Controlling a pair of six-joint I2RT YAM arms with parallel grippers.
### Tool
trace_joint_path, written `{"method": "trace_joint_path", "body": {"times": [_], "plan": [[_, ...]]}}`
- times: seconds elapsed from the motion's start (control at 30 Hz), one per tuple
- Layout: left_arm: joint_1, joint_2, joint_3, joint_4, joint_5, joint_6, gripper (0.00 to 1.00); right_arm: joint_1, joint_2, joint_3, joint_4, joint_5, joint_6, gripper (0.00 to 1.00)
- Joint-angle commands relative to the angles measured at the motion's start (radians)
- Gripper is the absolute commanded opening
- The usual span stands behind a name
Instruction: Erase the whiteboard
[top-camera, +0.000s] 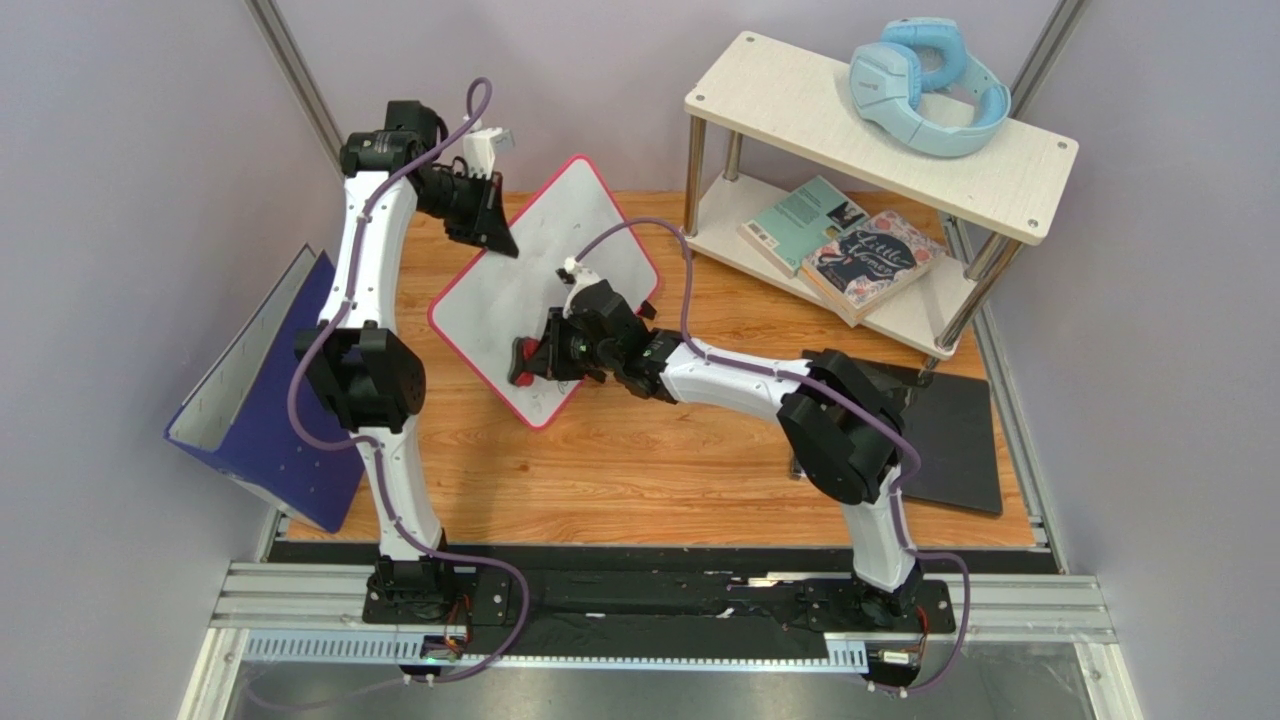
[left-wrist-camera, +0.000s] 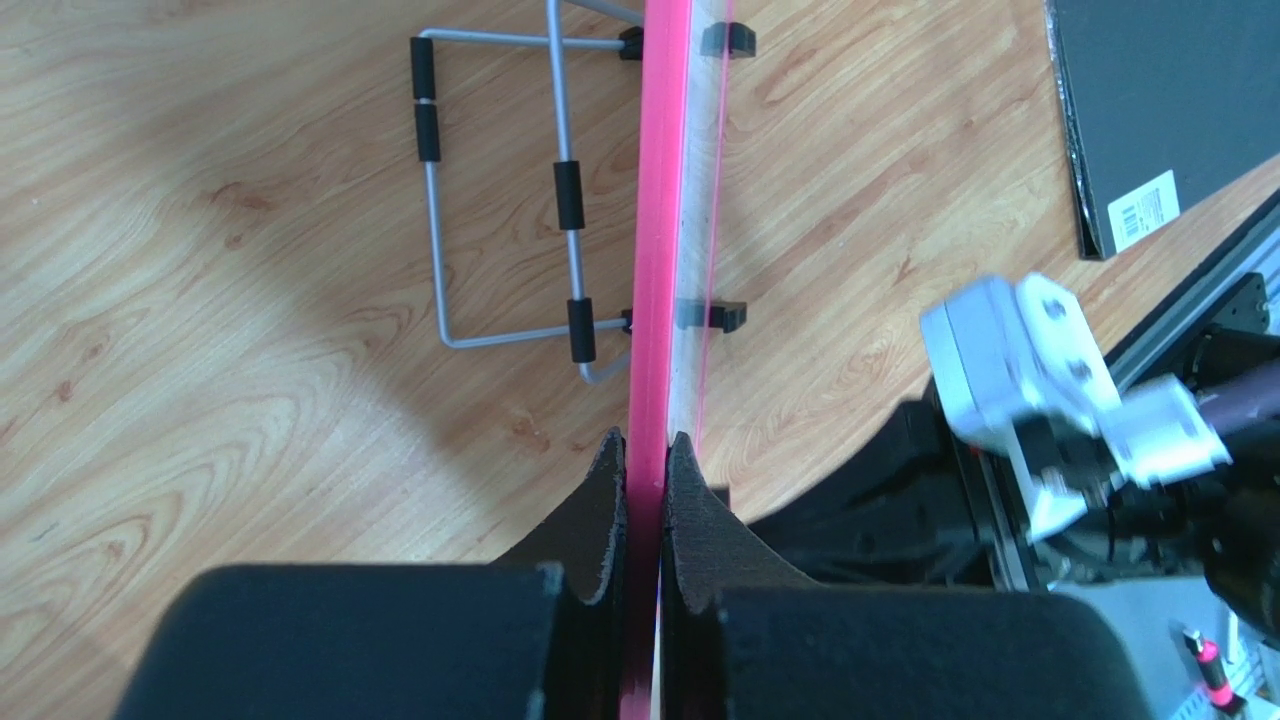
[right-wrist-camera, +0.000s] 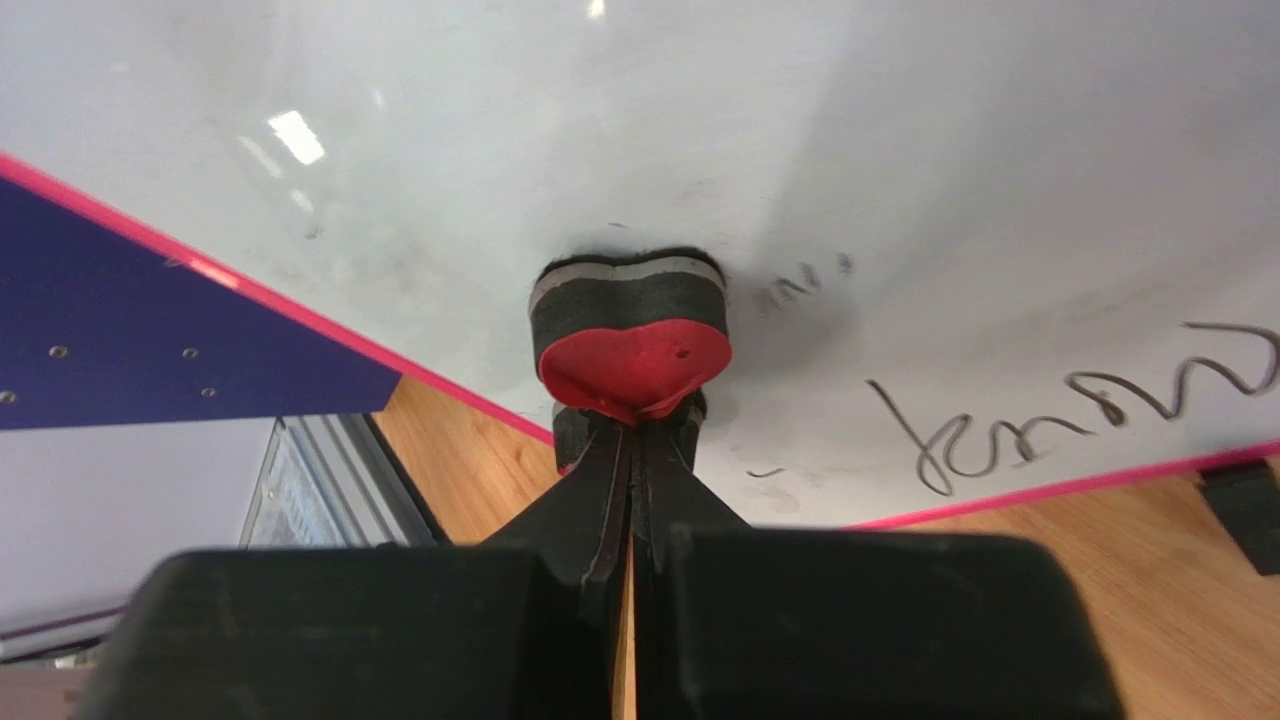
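At the whiteboard (top-camera: 508, 288), left pincer (left-wrist-camera: 646, 450) clenched on it, right pincer (right-wrist-camera: 631, 438) clenched on eraser (right-wrist-camera: 631, 333).

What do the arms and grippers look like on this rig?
Both alike: the left arm and right arm have white links, bulky black joint housings and a lavender cable looped outside. The left gripper and right gripper each have two black tapering fingers with ridged inner faces. No markings are visible.

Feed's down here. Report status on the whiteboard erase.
Left gripper shut on whiteboard edge. Right gripper shut on red eraser, against board face. Writing not yet wiped; nothing blocking it.
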Motion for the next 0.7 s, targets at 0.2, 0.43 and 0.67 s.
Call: {"method": "trace_joint_path", "body": {"times": [0.2,0.43,0.67], "plan": [[-0.008,-0.002,0.019,0.011,-0.119,-0.003,0.00,-0.147,0.007,-0.074,-0.067,0.172,0.078,0.00],[-0.008,-0.008,0.018,0.016,-0.121,-0.008,0.00,-0.178,0.025,-0.015,-0.100,0.109,0.058,0.00],[-0.003,-0.009,0.027,0.021,-0.133,-0.014,0.00,-0.213,0.059,-0.026,-0.100,0.088,0.110,0.00]]}}
